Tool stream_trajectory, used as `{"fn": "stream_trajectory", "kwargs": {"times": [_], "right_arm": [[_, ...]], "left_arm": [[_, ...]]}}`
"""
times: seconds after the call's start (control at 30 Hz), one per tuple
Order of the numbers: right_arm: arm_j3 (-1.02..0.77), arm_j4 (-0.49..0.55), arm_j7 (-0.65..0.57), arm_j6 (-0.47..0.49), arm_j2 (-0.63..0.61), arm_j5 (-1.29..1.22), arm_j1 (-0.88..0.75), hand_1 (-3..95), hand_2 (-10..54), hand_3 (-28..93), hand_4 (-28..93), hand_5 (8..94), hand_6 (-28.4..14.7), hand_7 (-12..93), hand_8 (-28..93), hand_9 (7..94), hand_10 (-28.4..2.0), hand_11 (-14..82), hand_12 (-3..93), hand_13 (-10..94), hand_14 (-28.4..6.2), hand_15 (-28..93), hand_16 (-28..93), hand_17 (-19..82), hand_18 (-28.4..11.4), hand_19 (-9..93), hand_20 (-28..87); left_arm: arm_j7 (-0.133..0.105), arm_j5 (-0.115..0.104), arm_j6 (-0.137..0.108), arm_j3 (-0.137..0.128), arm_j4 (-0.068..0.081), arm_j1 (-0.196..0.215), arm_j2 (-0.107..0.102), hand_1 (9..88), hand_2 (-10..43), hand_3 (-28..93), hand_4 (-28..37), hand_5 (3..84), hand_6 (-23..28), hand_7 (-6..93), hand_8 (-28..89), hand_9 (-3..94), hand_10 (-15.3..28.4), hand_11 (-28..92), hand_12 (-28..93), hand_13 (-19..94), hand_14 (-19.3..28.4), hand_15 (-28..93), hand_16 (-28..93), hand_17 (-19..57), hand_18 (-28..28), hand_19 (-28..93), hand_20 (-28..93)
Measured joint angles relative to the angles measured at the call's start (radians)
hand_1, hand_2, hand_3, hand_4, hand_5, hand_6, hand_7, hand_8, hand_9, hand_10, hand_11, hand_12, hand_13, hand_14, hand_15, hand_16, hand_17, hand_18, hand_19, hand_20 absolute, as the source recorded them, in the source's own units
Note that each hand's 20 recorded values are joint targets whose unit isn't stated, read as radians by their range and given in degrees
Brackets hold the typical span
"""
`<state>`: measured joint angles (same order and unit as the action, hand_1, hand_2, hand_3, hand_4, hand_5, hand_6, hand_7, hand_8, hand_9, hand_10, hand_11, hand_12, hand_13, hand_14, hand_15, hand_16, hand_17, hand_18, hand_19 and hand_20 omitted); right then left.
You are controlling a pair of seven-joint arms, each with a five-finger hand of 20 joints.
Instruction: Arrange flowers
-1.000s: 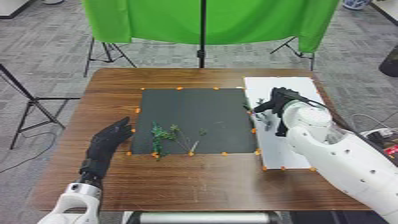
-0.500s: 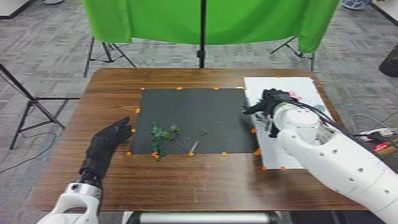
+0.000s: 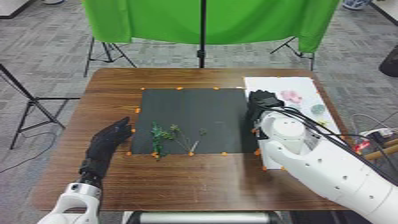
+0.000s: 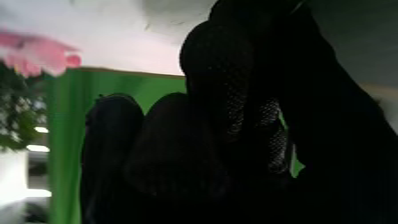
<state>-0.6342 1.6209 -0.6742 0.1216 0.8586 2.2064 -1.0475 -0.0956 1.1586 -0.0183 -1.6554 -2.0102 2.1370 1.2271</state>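
room over mat (image 3: 189, 105), sprigs (image 3: 158, 135) at near edge

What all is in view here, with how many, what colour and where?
Wooden table: one, brown, centre
Flat rectangular mat: one, dark grey, on the table
Flat rectangular sheet: one, white, right of the mat
Ruffled flower: one, pink, on the sheet
Roundish plant piece: one, grey-green, on the sheet
Leafy sprigs: several, green, mat's near left part
Small tabs: many, orange, along mat and sheet edges
Hanging cloth: one, green, behind the table
Robot arms: two, white, from the bottom edge
Left hand: black-gloved, left of the mat
Right hand: black-gloved, where mat meets sheet
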Motion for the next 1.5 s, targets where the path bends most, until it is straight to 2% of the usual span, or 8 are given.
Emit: {"fn": "stream_trajectory", "kwargs": {"times": [0.2, 0.47, 0.7, 0.8, 0.83, 1.1, 1.3, 1.5], "right_arm": [[-0.083, 0.041, 0.01, -0.09, -0.013, -0.024, -0.081, 55.5, -9.5, 57, -10, 86.8, -0.9, 25, 25, 90.4, -10.5, 48.7, 31.5, 93, -3.9, 69, 37, 70, -14.6, 93, 71], [-0.147, 0.231, 0.036, -0.188, -0.056, -0.075, -0.142, 55.6, -9.5, 58, -10, 87.0, -1.2, 25, 26, 90.7, -10.5, 48.9, 31.3, 93, -3.8, 69, 36, 71, -14.3, 93, 71], [-0.146, 0.293, 0.06, -0.14, -0.038, -0.09, -0.179, 48.1, -9.5, 55, -7, 83.2, -1.3, 23, 23, 87.9, -11.0, 48.3, 31.6, 91, -3.7, 68, 37, 69, -14.1, 93, 71], [-0.134, 0.267, 0.057, -0.139, -0.03, -0.061, -0.189, 35.1, -9.5, 60, -9, 77.3, -3.9, 18, -2, 84.1, -12.7, 46.8, 31.5, 88, -4.0, 67, 38, 66, -13.9, 93, 69], [-0.134, 0.256, 0.053, -0.132, -0.028, -0.037, -0.192, 32.9, -9.5, 60, -9, 75.9, -4.5, 17, -4, 83.4, -13.1, 46.6, 31.6, 88, -4.2, 67, 38, 66, -13.9, 93, 69], [-0.219, 0.241, 0.007, -0.034, -0.033, 0.026, -0.224, 25.5, -9.5, 54, -9, 65.4, -10.8, 8, -4, 77.4, -16.8, 45.3, 32.9, 85, -5.2, 66, 38, 63, -13.9, 93, 67], [-0.225, 0.225, -0.027, 0.063, -0.034, 0.001, -0.218, 22.2, -9.5, 49, -12, 63.5, -13.3, 7, -4, 77.1, -18.3, 43.0, 32.8, 85, -5.9, 63, 38, 63, -13.0, 93, 62], [-0.215, 0.185, -0.066, 0.146, -0.012, -0.006, -0.209, 27.0, -9.5, 50, -13, 68.0, -11.6, 9, -3, 78.0, -17.5, 43.3, 33.0, 86, -5.5, 62, 37, 63, -12.8, 93, 59]], "left_arm": [[0.0, 0.0, 0.0, 0.0, 0.0, 0.0, 0.0, 24.4, -1.9, 64, -24.8, 40.7, 3.6, 7.5, -5, 38.1, 11.9, 10, 14, 28, 16.7, 15, 4, 0.3, 13.9, 5, 16], [0.001, 0.0, 0.002, 0.001, 0.0, 0.0, 0.0, 24.4, -1.9, 64, -24.9, 40.7, 3.5, 7.7, -5, 38.1, 11.8, 10, 14, 28, 16.8, 15, 4, 0.2, 14.0, 5, 16], [0.002, 0.0, 0.005, 0.002, 0.0, -0.001, 0.001, 24.3, -1.8, 64, -24.8, 40.7, 3.6, 7.7, -5, 38.1, 11.8, 10, 14, 28, 16.8, 15, 4, 0.2, 14.0, 5, 16], [0.003, 0.0, 0.006, 0.002, 0.0, -0.002, 0.0, 24.2, -1.9, 64, -24.7, 40.7, 3.6, 7.7, -5, 38.1, 11.9, 10, 14, 28, 16.9, 15, 4, 0.2, 14.0, 5, 16], [0.003, 0.0, 0.006, 0.001, 0.0, -0.002, 0.0, 24.3, -1.9, 64, -24.8, 40.7, 3.5, 7.7, -5, 38.1, 11.8, 10, 14, 28, 16.9, 15, 4, 0.2, 14.0, 5, 16], [0.005, 0.0, 0.009, 0.001, 0.0, 0.0, 0.0, 24.3, -1.9, 64, -24.8, 40.6, 3.5, 7.6, -5, 38.1, 11.9, 11, 14, 28, 16.8, 15, 4, 0.2, 14.0, 5, 16], [0.006, 0.001, 0.011, 0.002, 0.0, 0.0, 0.001, 24.3, -1.9, 64, -24.8, 40.6, 3.6, 7.6, -5, 38.1, 11.8, 10, 14, 28, 16.8, 15, 4, 0.2, 14.0, 5, 16], [0.011, 0.001, 0.016, 0.002, 0.0, -0.001, 0.001, 24.3, -1.9, 64, -24.8, 40.6, 3.5, 7.6, -5, 38.1, 11.8, 10, 14, 28, 16.8, 15, 4, 0.2, 14.0, 5, 16]]}}
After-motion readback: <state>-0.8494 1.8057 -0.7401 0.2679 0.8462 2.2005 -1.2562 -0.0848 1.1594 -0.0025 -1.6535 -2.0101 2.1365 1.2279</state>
